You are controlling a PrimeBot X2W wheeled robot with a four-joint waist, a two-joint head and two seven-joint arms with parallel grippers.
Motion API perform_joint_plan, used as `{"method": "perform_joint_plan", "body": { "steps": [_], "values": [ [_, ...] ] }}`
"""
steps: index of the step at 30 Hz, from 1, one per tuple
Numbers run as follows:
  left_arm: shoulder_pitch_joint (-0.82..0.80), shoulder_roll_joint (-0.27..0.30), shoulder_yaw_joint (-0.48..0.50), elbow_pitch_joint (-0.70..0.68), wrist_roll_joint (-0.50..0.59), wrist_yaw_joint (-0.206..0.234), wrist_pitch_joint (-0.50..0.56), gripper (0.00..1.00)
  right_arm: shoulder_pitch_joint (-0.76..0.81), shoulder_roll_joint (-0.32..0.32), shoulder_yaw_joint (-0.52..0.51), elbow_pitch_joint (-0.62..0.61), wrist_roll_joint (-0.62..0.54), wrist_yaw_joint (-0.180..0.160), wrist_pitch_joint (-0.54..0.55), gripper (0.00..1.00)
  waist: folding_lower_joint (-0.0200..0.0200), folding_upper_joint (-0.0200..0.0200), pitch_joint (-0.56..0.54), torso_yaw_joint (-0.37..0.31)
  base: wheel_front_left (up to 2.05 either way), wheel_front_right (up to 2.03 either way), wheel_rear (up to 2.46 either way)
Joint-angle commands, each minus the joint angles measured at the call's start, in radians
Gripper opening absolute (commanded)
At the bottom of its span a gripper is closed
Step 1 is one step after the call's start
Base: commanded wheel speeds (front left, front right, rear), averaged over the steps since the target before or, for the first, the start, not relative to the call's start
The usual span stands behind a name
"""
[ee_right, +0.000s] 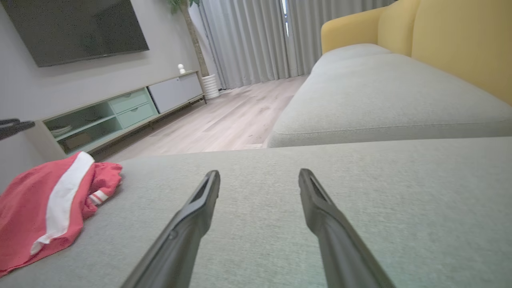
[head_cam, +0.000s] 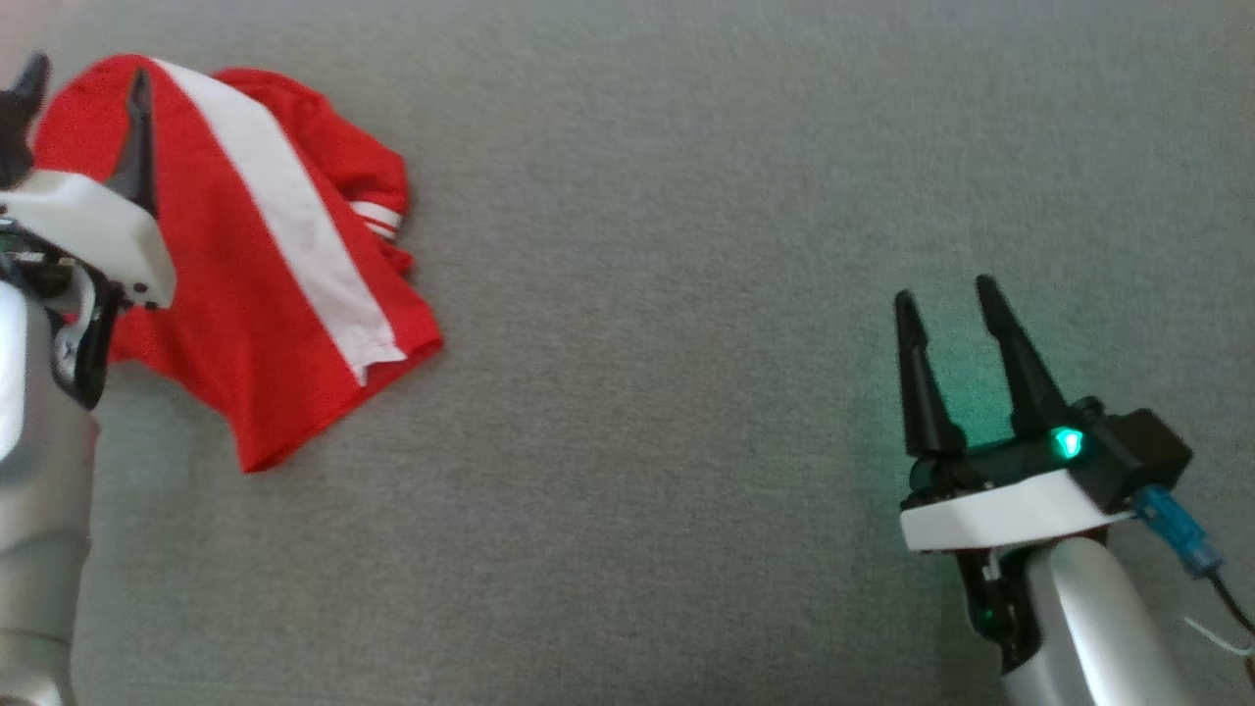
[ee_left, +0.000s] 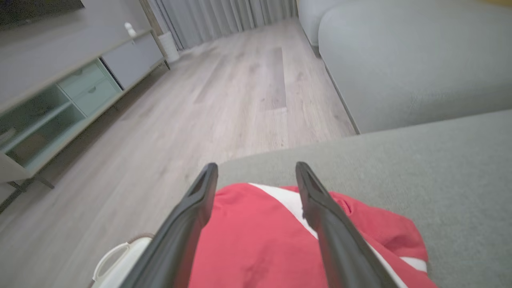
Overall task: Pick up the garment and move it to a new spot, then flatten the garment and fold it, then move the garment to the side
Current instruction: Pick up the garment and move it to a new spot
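Observation:
A red garment (head_cam: 225, 284) with a broad white stripe lies folded and a little rumpled at the far left of the grey cushion (head_cam: 686, 245). My left gripper (head_cam: 83, 83) hovers over its left part, open, with nothing between the fingers. In the left wrist view the red garment (ee_left: 256, 240) lies below the spread left gripper (ee_left: 256, 170). My right gripper (head_cam: 946, 294) stands open at the lower right, far from the cloth. The right wrist view has the garment (ee_right: 44, 208) at its left edge, and the right gripper (ee_right: 259, 176) there is open over bare cushion.
The cushion's edge (ee_left: 280, 154) drops to a wood floor (ee_left: 224, 100) just beyond the garment. A low TV cabinet (ee_right: 120, 112) stands along the wall, a yellow-backed sofa (ee_right: 440, 40) lies beyond, and a white object (ee_left: 116, 260) sits on the floor.

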Motion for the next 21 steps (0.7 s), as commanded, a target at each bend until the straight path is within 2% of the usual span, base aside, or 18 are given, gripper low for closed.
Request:
{"method": "perform_joint_plan", "body": {
  "steps": [1,8,12,13,14,21],
  "values": [
    [-0.052,0.058,-0.003,0.014,-0.033,0.002,0.037,1.0,-0.028,-0.003,0.012,-0.04,-0.007,0.008,-0.011,1.0,-0.0003,0.0,0.043,-0.026,0.0,0.0,0.0],
    [-0.143,0.098,-0.127,0.179,-0.129,0.002,0.128,1.0,-0.046,-0.003,0.007,-0.057,-0.019,0.008,-0.011,1.0,-0.0003,0.0,0.085,-0.044,0.0,0.0,0.0],
    [-0.165,0.098,-0.168,0.234,-0.165,0.002,0.128,1.0,-0.048,-0.003,0.006,-0.062,-0.023,0.008,-0.011,1.0,-0.0003,0.0,0.096,-0.049,0.0,0.0,0.0],
    [-0.17,0.098,-0.178,0.243,-0.174,0.002,0.124,0.31,-0.048,-0.003,0.004,-0.063,-0.024,0.008,-0.011,1.0,-0.0003,0.0,0.098,-0.049,0.0,0.0,0.0],
    [-0.175,0.099,-0.188,0.25,-0.183,0.002,0.117,0.0,-0.048,-0.003,0.003,-0.063,-0.024,0.008,-0.011,1.0,-0.0003,0.0,0.098,-0.049,0.0,0.0,0.0],
    [-0.196,0.11,-0.243,0.275,-0.256,0.002,0.054,0.0,-0.047,-0.003,0.006,-0.054,-0.02,0.008,-0.011,1.0,-0.0003,0.0,0.077,-0.042,0.0,0.0,0.0]
  ]
}}
